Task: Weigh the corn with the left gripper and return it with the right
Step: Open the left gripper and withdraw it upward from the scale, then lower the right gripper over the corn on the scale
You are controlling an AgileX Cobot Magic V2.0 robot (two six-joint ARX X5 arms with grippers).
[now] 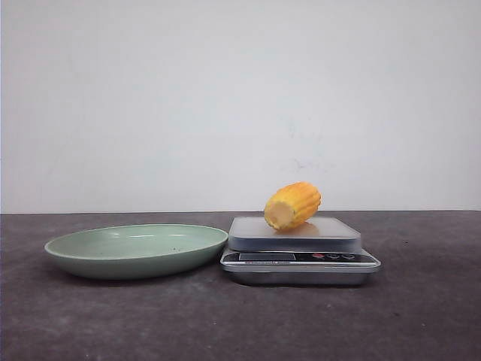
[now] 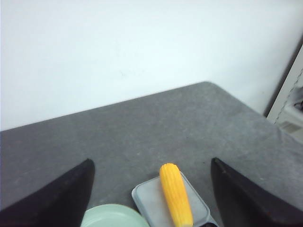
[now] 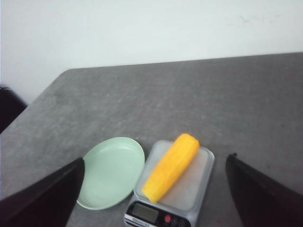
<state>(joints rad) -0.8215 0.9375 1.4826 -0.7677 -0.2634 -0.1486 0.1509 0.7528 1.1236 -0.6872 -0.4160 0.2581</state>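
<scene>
Yellow-orange corn lengthwise on scale, cut end frontward.

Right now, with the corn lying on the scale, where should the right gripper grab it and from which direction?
Probably the middle of the corn, coming down from above with the fingers across its width. It lies on its side on the scale platform, so its long rounded flanks are exposed. The right gripper is open and wider than the cob. The green plate sits just beside the scale, so keep clear of it.
</scene>
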